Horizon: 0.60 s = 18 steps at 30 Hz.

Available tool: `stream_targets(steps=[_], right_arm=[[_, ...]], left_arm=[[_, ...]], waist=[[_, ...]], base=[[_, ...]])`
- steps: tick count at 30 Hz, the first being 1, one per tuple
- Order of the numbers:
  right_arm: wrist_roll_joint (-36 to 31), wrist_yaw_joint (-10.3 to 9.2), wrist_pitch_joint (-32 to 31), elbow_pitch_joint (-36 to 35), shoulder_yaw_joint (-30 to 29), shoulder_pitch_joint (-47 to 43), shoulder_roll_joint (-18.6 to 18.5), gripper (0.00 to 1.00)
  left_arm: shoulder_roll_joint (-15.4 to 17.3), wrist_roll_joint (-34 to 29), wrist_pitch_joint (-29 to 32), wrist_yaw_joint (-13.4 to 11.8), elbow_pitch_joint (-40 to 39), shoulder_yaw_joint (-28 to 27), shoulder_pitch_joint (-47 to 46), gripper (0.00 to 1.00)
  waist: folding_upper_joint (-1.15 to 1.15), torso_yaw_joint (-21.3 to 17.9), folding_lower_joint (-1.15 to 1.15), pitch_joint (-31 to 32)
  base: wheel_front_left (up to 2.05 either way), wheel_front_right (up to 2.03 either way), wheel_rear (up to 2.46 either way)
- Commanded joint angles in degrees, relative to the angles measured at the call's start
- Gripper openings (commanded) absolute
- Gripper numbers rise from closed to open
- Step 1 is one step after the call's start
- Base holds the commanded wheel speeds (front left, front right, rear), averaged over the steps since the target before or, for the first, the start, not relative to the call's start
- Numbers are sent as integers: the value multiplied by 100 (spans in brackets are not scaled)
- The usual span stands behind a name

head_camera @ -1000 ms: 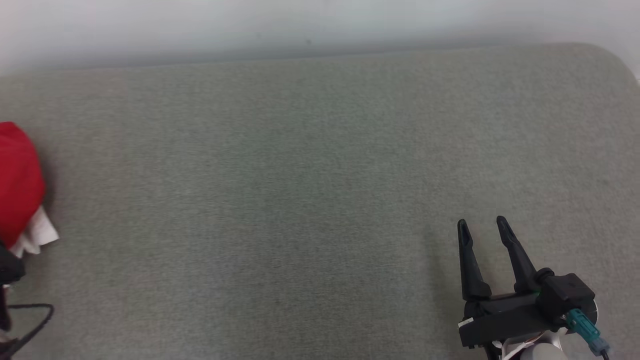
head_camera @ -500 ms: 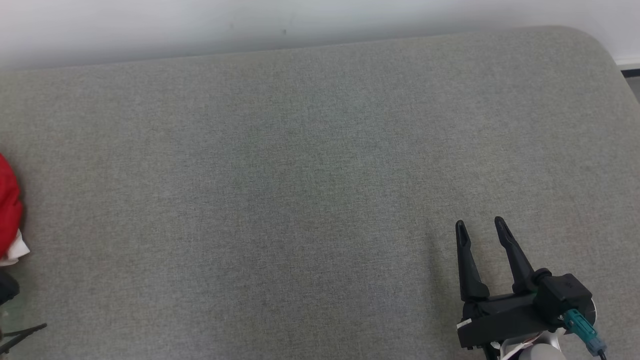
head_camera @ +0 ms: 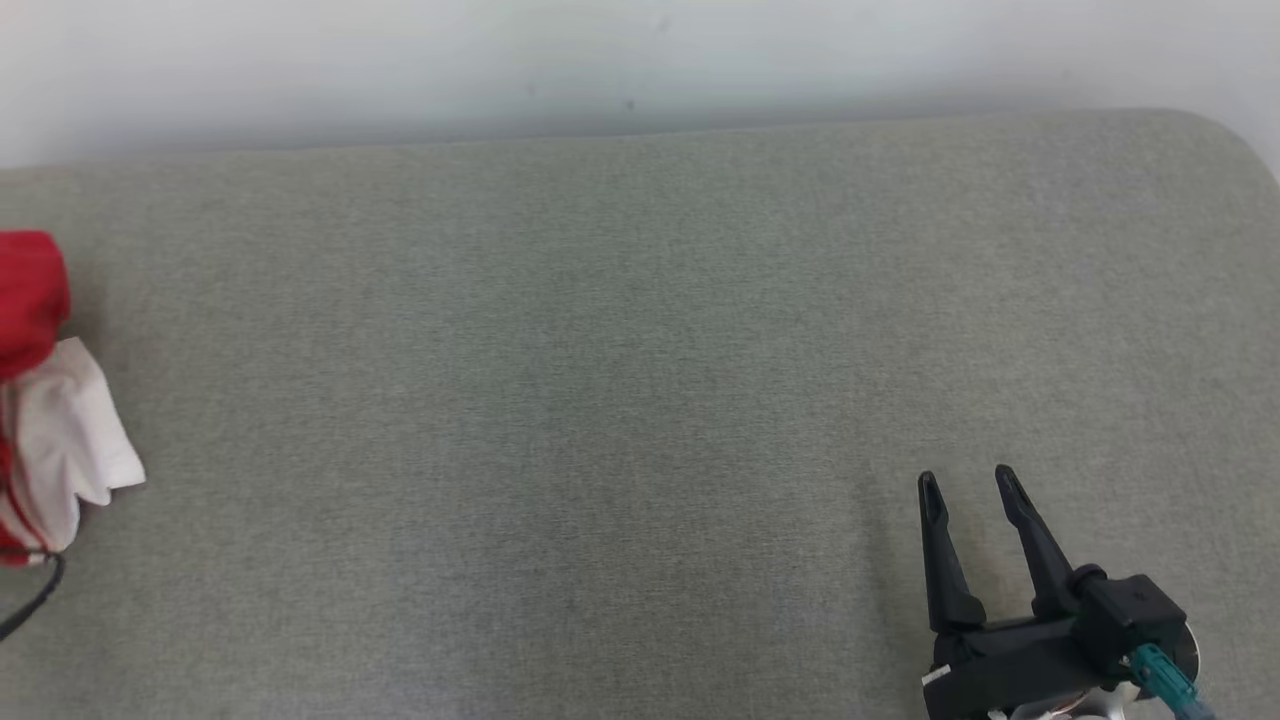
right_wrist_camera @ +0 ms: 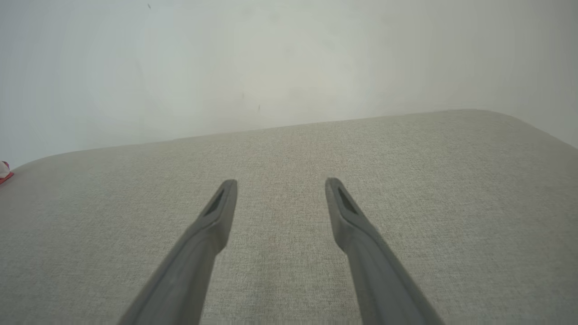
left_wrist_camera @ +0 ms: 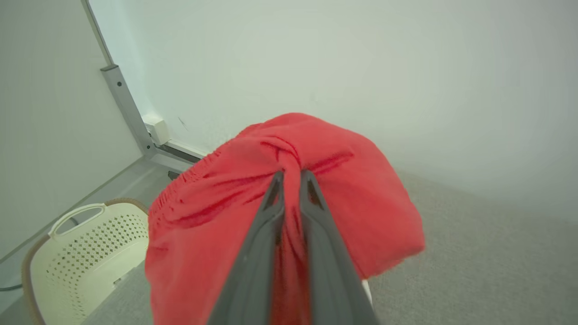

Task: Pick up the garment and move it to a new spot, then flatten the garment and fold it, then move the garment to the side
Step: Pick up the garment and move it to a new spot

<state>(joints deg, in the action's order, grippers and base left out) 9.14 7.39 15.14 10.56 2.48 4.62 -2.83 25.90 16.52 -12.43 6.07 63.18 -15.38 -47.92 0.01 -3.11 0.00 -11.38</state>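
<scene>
- Head view: the red-and-white garment (head_camera: 40, 400) shows at the grey table's (head_camera: 600, 400) left edge, partly cut off. The right gripper (head_camera: 966, 478) waits near right, fingers apart, empty.
- Left wrist view: the left gripper (left_wrist_camera: 292, 174) is pinched on a bunched red fold. Pick-up looks begun; moving, flattening and folding remain.
- Right wrist view: spread fingers hover over bare table. The garment is a tiny red sliver far left, and any lift is impossible to judge.

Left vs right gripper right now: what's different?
Left gripper is shut, pinching the red garment; right gripper is open and holds nothing. Left has the garment draped around it; right points across the grey surface. Both have two long dark fingers.
</scene>
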Motion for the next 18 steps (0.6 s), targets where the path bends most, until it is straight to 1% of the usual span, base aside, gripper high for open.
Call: stream_targets(steps=[1,5,9,16,18], right_arm=[[-34,19,9,13,-7,-18,-10,100],[-24,19,9,45,-22,-43,-11,100],[41,19,9,57,18,-28,-11,100],[161,19,9,71,102,-54,-12,100],[197,19,9,74,98,-50,-9,100]], left_arm=[[9,-61,-77,34,-137,52,-106,0],[-111,-16,-176,103,-726,220,-303,0],[-271,101,-156,137,-1453,441,-446,0],[-558,257,221,135,-2797,833,-354,0],[-720,310,372,134,-3174,917,-266,0]], waist=[[-1,118,0,93],[-1,192,0,163],[-1,158,0,223],[-1,-138,0,279],[-1,-250,0,283]], base=[[0,0,0],[0,0,0],[0,0,0],[0,0,0],[0,0,0]])
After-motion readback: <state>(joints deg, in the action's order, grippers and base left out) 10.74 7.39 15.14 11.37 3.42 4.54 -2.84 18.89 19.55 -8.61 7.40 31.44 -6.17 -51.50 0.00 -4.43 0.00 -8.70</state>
